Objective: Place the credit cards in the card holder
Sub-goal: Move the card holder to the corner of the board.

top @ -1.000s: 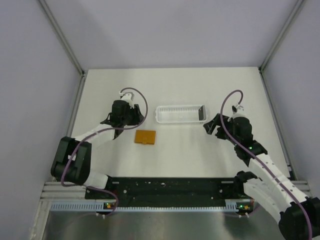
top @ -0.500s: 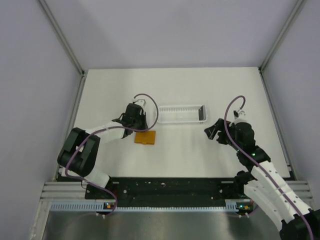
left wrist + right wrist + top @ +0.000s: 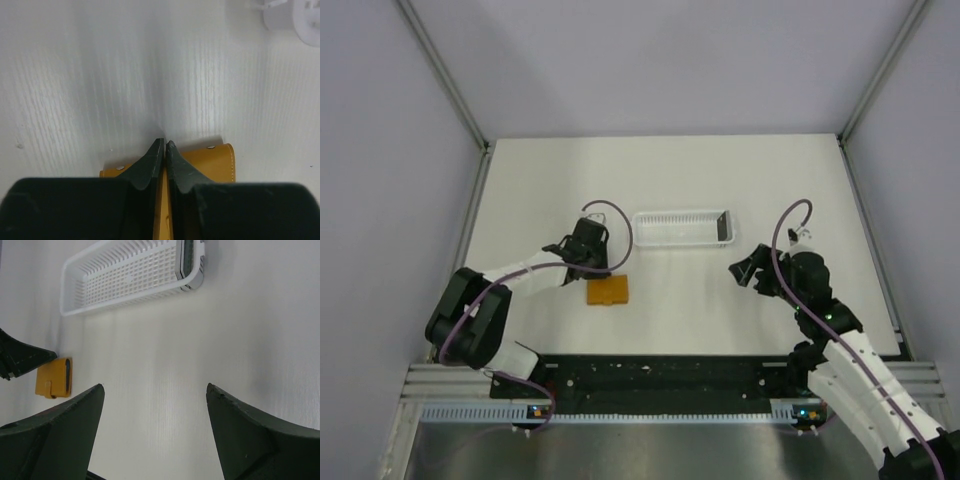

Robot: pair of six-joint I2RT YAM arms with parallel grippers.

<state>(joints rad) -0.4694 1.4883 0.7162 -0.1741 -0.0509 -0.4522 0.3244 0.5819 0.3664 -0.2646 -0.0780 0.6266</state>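
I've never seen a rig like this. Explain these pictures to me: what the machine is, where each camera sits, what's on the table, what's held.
This is a robot: a left arm and a right arm, bolted at the near edge of a white table. The wide picture looks down from above and behind them; the other two come from a camera on each wrist. On the table lie an orange card holder and a white slotted tray with what look like dark cards at its right end. The left fingers are shut, tips at the holder's far edge; whether they pinch it I cannot tell. The right fingers are open and hold nothing.
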